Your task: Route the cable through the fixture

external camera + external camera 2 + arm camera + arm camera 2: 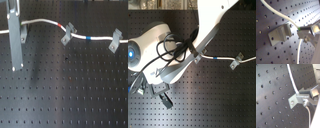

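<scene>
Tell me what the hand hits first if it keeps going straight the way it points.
Likely the black perforated board: the hand points straight down at it, tips seemingly nearly touching.

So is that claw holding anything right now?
The claw: closed, pinching the cable.

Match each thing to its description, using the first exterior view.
Things:
1. red band
2. blue band
3. fixture
4. board

Descriptions:
A. black, dotted with rows of holes
B. on the cable, between the two slanted clips
C. upright, furthest toward the first exterior view's left of the three grey clips
D. on the cable, between the upright clip and the nearer slanted clip

Pairs: 1-D, 2-B, 3-C, 4-A
</scene>
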You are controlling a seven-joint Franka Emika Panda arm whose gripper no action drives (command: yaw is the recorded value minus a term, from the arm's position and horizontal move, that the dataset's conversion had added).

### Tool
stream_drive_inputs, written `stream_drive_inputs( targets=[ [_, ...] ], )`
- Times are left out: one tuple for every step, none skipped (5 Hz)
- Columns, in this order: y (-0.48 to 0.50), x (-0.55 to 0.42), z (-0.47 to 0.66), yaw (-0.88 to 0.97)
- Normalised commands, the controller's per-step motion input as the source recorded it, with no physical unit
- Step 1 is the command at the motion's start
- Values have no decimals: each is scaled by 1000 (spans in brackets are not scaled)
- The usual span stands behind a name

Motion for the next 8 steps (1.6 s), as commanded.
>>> stream_drive_inputs(
  targets=[
    [-141,38,-101,820],
    [-84,4,1,874],
    [-52,6,-29,940],
    [-1,-6,-15,1000],
    [-24,-30,0,923],
    [-127,-22,1,817],
    [-276,-58,50,646],
    [-387,-74,81,526]
  ],
)
